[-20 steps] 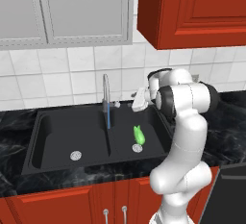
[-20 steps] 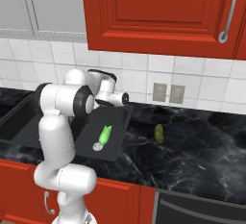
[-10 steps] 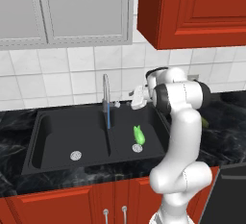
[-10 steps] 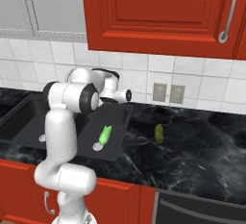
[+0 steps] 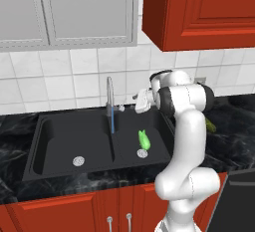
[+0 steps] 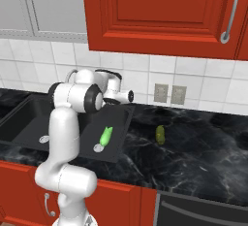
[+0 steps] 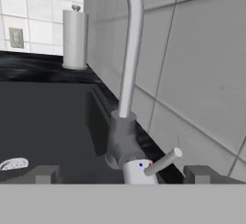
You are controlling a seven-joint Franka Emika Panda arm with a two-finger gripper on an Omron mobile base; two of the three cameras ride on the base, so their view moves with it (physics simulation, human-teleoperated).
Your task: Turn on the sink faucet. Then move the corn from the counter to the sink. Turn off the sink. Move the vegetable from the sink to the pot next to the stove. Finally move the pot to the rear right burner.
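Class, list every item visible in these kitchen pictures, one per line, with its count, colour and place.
Faucet: one, grey, behind the sink divider, water running.
Faucet lever: one, grey, at the faucet base.
Sink: one, black, two basins, set in the counter.
Vegetable: one, green, in the right basin.
Corn: one, yellow-green, on the counter right of the sink.
Paper towel roll: one, white, on the counter.
End effector: one, dark fingertips either side of the faucet base.
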